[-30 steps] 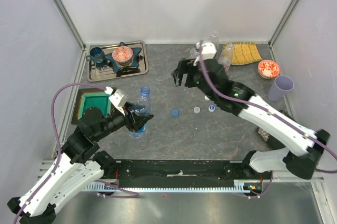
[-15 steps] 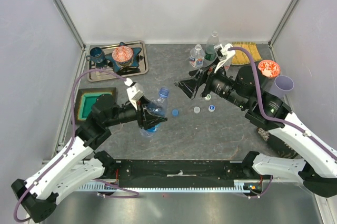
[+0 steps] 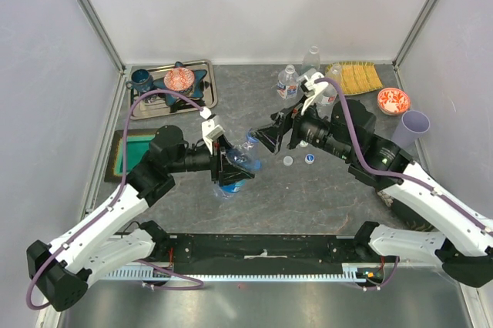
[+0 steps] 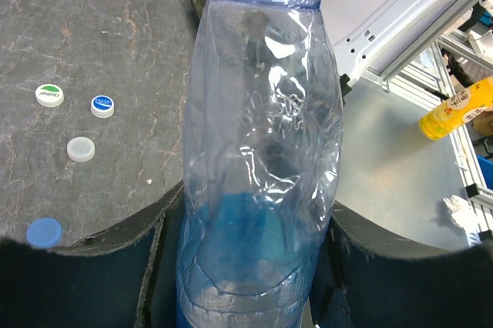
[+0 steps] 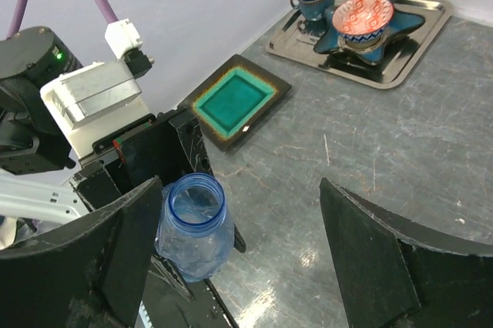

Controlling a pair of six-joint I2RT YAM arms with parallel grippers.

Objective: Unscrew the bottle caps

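My left gripper [image 3: 231, 165] is shut on the blue-tinted bottle [image 3: 240, 160] and holds it tilted above the table, its mouth toward the right arm. The left wrist view shows the jaws pressed on the bottle's lower body [image 4: 258, 189]. The right wrist view shows the bottle's mouth [image 5: 191, 199] open, with no cap on it. My right gripper [image 3: 266, 134] is open, with the bottle's neck beside its left finger [image 5: 127, 255]. Loose caps lie on the table: a blue one [image 4: 44, 232], a grey one [image 3: 288, 161] and a blue-white one [image 3: 309, 158]. The labelled bottle [image 3: 288, 83], the greenish bottle [image 3: 311, 57] and the clear bottle [image 3: 326, 95] stand at the back.
A metal tray [image 3: 202, 98] with a dark cup and a red bowl on a star plate is at the back left. A green square plate [image 3: 132, 155] lies at the left. The lilac cup [image 3: 410, 128], a red bowl [image 3: 393, 100] and a yellow mat [image 3: 359, 78] are at the right.
My left arm has carried the blue-tinted bottle right and toward the middle. My right arm has risen a little and come to the bottle's mouth, jaws open.
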